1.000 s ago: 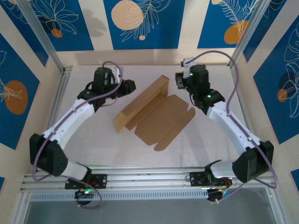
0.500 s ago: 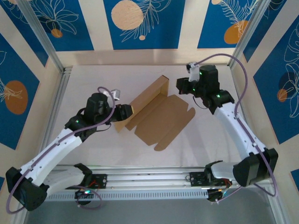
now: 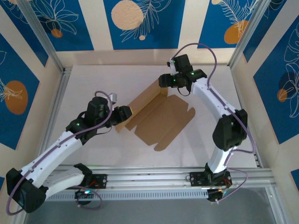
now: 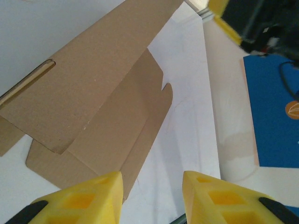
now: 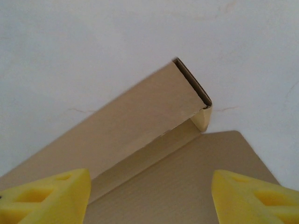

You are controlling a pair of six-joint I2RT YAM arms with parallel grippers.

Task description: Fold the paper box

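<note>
While the left pincer (image 3: 127,112) and right pincer (image 3: 161,80) gape, the paper box (image 3: 161,119) lies between them.

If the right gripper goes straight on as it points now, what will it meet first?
Probably the paper box: its raised wall lies ahead of the open right gripper, though depth is unclear.

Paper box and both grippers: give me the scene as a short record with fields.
paper box: brown cardboard, partly folded; one long wall raised, other panels flat
surface: white table
left gripper: open, beside the raised wall's near end, holding nothing
right gripper: open, above the raised wall's far corner, holding nothing
task state: folding not finished
</note>
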